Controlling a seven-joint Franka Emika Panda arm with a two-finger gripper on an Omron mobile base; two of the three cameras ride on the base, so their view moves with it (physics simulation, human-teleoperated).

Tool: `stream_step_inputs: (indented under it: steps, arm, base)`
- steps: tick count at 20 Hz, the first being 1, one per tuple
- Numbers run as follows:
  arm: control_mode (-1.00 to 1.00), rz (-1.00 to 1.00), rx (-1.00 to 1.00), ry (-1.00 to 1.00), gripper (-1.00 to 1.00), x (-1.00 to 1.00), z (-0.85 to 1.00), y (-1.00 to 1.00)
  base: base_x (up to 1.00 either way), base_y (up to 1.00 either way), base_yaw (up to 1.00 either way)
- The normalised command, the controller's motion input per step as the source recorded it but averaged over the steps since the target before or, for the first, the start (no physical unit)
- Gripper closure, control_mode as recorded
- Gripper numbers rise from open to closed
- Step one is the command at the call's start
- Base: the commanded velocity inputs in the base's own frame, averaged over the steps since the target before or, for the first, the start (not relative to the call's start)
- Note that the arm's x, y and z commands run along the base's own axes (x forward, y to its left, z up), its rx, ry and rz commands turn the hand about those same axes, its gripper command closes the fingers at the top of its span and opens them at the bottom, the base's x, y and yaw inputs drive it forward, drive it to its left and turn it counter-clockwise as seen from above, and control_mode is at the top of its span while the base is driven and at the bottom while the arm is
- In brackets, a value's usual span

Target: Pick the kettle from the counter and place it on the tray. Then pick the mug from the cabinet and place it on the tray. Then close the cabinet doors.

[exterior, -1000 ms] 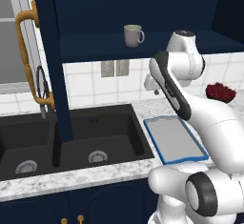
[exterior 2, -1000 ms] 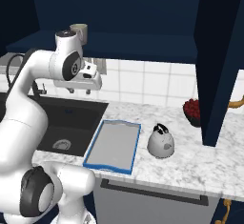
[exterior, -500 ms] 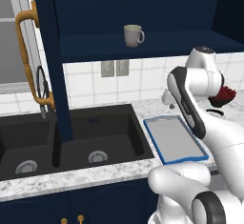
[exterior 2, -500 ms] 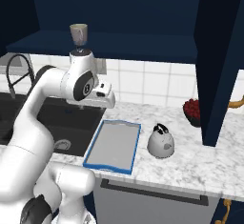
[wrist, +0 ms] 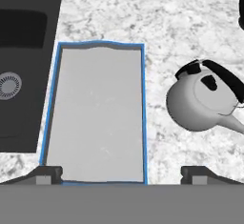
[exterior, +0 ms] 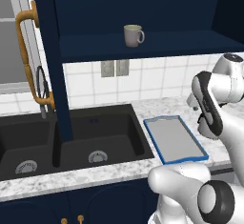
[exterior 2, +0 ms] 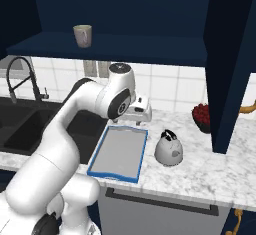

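The silver-grey kettle [exterior 2: 168, 149] with its black arched handle stands upright on the speckled counter [exterior 2: 200, 175], just right of the blue-rimmed grey tray [exterior 2: 119, 152]. The tray holds nothing. My gripper [exterior 2: 140, 113] hovers above the tray's far end, left of the kettle. In the hand view its dark fingertips [wrist: 47, 173] stand wide apart over the tray [wrist: 97, 113], open, with the kettle [wrist: 202, 99] off to the right. The beige mug [exterior: 134, 35] sits on the navy shelf of the cabinet [exterior: 143, 46], whose doors [exterior: 45, 61] stand open.
A black double sink [exterior: 71, 137] lies left of the tray, with a faucet [exterior 2: 20, 79] behind it. A dark bowl of red fruit [exterior 2: 201, 116] sits behind the kettle. The right door [exterior 2: 230, 64] juts out over the counter with its brass handle [exterior 2: 247, 109].
The arm swung right and down, from near the cabinet shelf to above the tray. The jaws opened wider. Kettle, mug and tray stayed put.
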Motion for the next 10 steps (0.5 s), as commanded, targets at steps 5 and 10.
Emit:
stream_step_inputs:
  steps: [5, 10]
  arm:
    - [-1.0, 0.0, -0.02, 0.0, -1.0, 0.04, -0.09, -0.77]
    - [-1.0, 0.0, 0.0, 0.0, -1.0, 0.0, -0.11, -0.54]
  base:
    - [0.0, 0.0, 0.0]
    - [0.0, 0.0, 0.0]
